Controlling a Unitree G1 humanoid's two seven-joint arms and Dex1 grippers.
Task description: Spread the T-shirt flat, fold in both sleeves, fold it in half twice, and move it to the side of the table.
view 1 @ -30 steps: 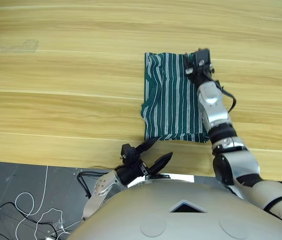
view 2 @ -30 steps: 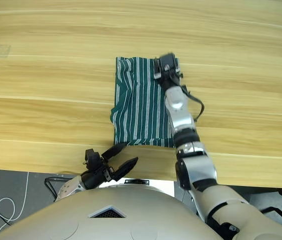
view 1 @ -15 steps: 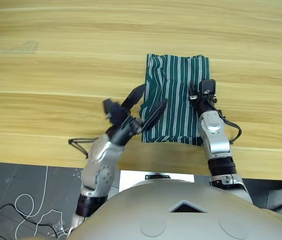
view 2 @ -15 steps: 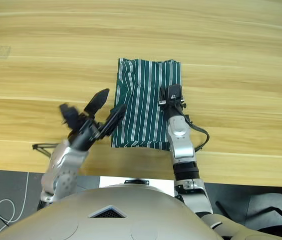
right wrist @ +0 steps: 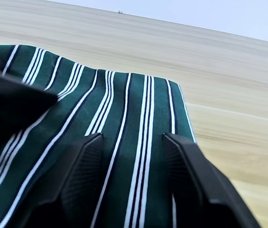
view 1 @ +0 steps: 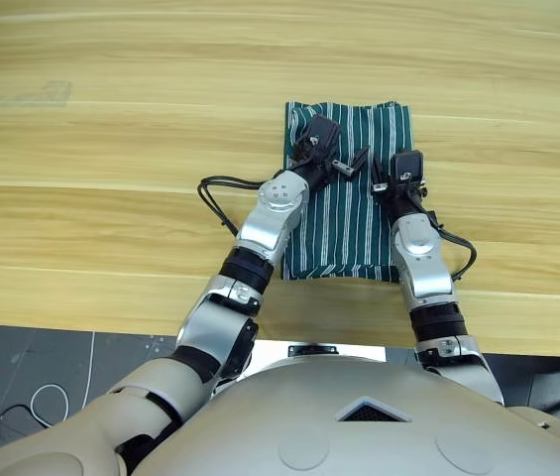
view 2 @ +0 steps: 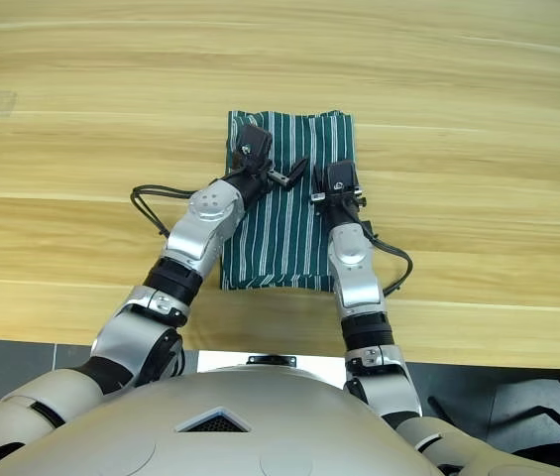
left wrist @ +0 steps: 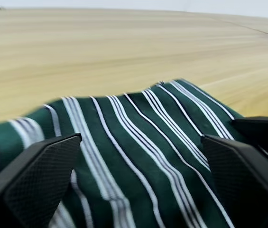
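Left arm (view 1: 272, 208) has swung onto the T-shirt (view 1: 344, 213), now beneath both open jaws.

No text legible — the faint mark (view 1: 32, 95) on the table (view 1: 141, 50) seems unlettered.

T-shirt (view 1: 345, 226) on table (view 1: 111, 119), folded, right of centre, close to near edge. Left gripper (left wrist: 141, 142) over T-shirt's far left part, fingers (left wrist: 43, 175) spread, cloth between them. Right gripper (right wrist: 133, 142) over T-shirt's right side, nearer than left gripper, fingers (right wrist: 84, 171) apart, cloth between. Grippers side by side, not touching. Cable (view 1: 215, 203) left of T-shirt, above table.
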